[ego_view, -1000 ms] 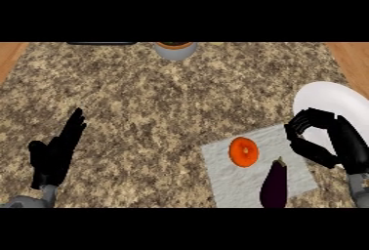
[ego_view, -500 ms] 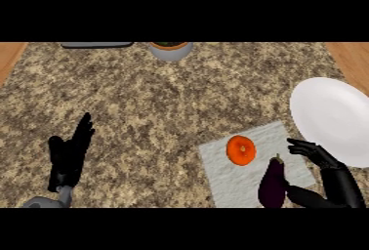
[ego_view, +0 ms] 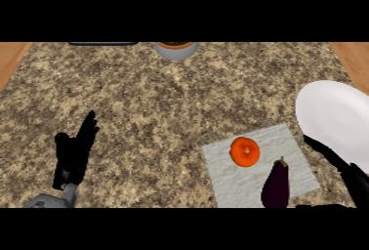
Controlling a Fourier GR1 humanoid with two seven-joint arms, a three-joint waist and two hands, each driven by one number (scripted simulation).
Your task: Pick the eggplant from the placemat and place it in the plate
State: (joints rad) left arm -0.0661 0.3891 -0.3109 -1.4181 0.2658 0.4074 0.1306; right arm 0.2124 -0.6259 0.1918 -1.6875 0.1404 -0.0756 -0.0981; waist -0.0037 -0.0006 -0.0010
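Observation:
A dark purple eggplant (ego_view: 276, 184) lies on end at the near right part of a pale grey placemat (ego_view: 231, 183). An orange round fruit (ego_view: 245, 151) sits on the mat just left of its stem. The white plate (ego_view: 337, 119) lies to the right, beyond the mat's far corner. My right hand (ego_view: 338, 163) is open at the lower right, fingers stretched along the mat's right edge, a small gap from the eggplant; its thumb shows at the bottom edge. My left hand (ego_view: 75, 154) rests open at the lower left, fingers up.
A grey bowl with an orange rim and dark contents (ego_view: 176, 49) stands at the far edge, with a dark flat object (ego_view: 104, 43) to its left. Wooden surface shows past the counter's far corners (ego_view: 10, 58). Speckled counter (ego_view: 166, 112) spreads between the hands.
My right hand has come down from the plate's edge to the mat's right side beside the eggplant, and its curled fingers have straightened. The left hand has moved a little to the right.

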